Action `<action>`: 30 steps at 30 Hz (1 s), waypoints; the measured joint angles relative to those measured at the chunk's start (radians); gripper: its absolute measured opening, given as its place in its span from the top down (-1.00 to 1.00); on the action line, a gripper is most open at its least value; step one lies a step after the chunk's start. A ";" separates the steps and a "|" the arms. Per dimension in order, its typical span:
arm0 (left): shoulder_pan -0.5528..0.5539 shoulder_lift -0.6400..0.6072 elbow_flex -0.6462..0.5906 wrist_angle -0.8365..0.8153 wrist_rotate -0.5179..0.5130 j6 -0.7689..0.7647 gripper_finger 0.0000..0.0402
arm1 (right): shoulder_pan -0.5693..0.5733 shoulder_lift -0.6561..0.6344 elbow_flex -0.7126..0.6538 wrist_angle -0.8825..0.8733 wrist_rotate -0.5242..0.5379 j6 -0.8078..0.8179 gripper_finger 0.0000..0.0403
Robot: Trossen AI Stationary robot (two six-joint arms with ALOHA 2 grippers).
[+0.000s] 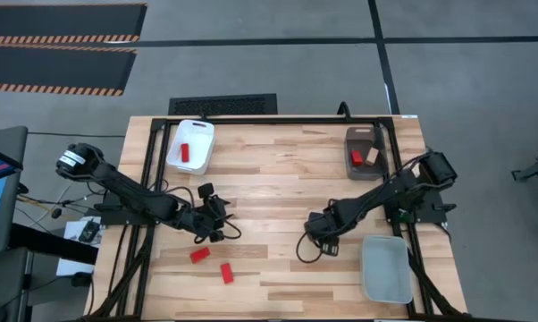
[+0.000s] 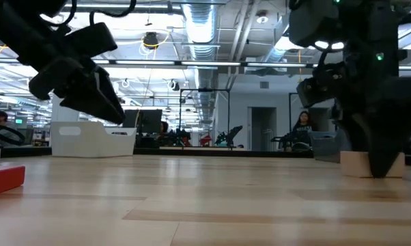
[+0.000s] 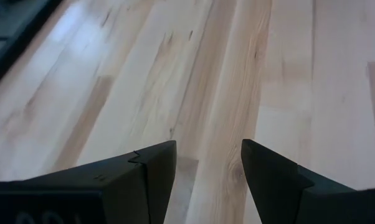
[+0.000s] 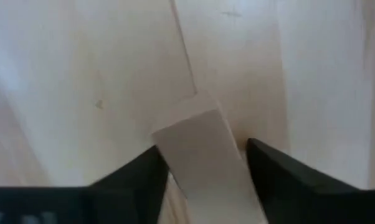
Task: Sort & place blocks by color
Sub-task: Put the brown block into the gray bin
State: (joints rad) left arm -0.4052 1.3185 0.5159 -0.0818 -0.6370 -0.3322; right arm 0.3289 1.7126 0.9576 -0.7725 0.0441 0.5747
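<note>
My right gripper [image 4: 203,152] is down at the table right of the middle [image 1: 318,234], closing on a pale wood block [image 4: 203,162], which the high view hides under the gripper. My left gripper [image 3: 209,165] is open over bare table left of the middle [image 1: 217,215], raised above it in the low view [image 2: 89,82]. Two red blocks [image 1: 199,256] [image 1: 226,273] lie flat on the table near the left gripper's near side. One more red block [image 1: 185,150] lies in the white tray [image 1: 202,130]. My right gripper is closing on the pale wood block between its two fingers [image 4: 153,171], coming at it from above and pointing down. The block lies askew between them, one long side [image 4: 237,155] against the other finger. The block's underside [image 2: 359,172] rests on the table.
A brown tray [image 1: 363,134] at the far right holds a red block [image 1: 357,157] and a wood block [image 1: 371,156]. A clear tray [image 1: 385,268] sits at the near right corner. Bare tabletop lies between the two arms. A person shows in the room behind.
</note>
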 joint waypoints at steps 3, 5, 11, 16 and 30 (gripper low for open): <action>0.004 -0.001 0.000 0.040 -0.003 0.058 0.14 | -0.004 -0.004 0.062 -0.058 0.004 0.004 0.28; 0.012 -0.001 0.000 0.095 -0.001 0.115 0.14 | -0.006 -0.009 0.104 -0.099 0.005 0.018 0.44; 0.049 -0.001 0.000 0.286 0.017 0.317 0.14 | 0.036 -0.033 0.248 -0.272 0.007 0.175 0.44; 0.101 0.000 0.000 0.453 0.165 0.496 0.14 | 0.133 -0.033 0.361 -0.476 0.006 0.349 0.44; 0.249 0.134 0.001 0.794 0.535 0.652 0.14 | 0.475 -0.032 0.439 -0.759 -0.081 0.975 0.42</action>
State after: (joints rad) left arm -0.1558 1.4530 0.5171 0.7122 -0.1015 0.3200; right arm 0.8034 1.6802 1.3968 -1.5317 -0.0374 1.5499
